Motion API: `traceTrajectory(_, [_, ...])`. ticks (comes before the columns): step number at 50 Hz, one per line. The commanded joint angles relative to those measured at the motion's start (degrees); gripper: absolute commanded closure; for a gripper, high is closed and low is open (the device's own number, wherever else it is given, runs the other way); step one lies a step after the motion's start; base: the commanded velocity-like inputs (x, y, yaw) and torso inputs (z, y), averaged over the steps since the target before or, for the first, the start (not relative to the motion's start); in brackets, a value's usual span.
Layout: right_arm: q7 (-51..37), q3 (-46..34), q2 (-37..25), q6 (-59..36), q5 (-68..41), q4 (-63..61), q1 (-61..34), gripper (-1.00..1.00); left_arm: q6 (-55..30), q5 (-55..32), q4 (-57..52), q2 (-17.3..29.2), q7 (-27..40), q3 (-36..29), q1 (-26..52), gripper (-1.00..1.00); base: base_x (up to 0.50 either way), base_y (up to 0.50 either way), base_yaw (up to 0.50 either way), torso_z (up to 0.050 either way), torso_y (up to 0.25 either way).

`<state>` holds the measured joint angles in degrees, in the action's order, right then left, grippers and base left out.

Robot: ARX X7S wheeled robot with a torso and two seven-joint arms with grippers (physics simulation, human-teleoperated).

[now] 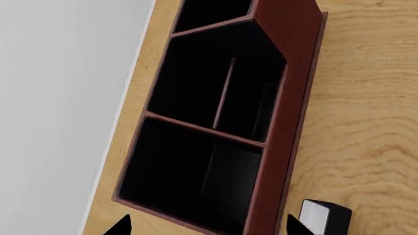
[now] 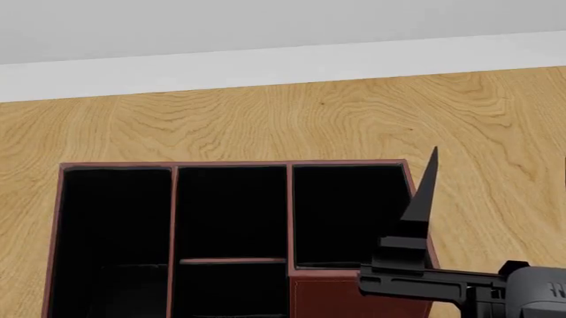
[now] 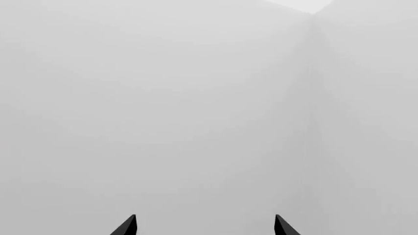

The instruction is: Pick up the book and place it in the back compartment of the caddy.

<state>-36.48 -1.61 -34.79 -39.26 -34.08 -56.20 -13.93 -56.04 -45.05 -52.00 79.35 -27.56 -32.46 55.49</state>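
Note:
The caddy is a dark red-brown box with a black inside and three columns; it also shows in the head view. Its middle column has a short cross divider, and the back compartment is the farther section, also seen in the left wrist view. The book, white-faced with a dark side, lies on the table just outside the caddy's tall wall. My left gripper is open and empty above the caddy's end column, with the book beside one fingertip. My right gripper is open and empty by the caddy's right near corner and faces the wall.
The wooden table runs back to a white wall. In the left wrist view the table edge lies close along the caddy's far side. The right arm's dark body stands over the caddy's near right corner.

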Motion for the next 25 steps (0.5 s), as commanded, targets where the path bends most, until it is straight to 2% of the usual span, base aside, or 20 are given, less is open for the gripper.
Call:
traceTrajectory(1, [-0.5, 0.1, -0.3, 0.3, -0.5, -0.1, 0.1, -1.0, 6.4, -1.0, 0.4, 3.0, 4.6, -1.7, -7.0, -1.0, 0.0, 0.0, 0.0, 0.0, 0.0])
traceTrajectory(25, [-1.1, -0.7, -0.8, 1.0, -0.9, 0.3, 0.0, -1.0, 11.3, 1.0, -2.1, 5.3, 7.2, -5.1, -12.8, -1.0, 0.0, 0.0, 0.0, 0.0, 0.0])
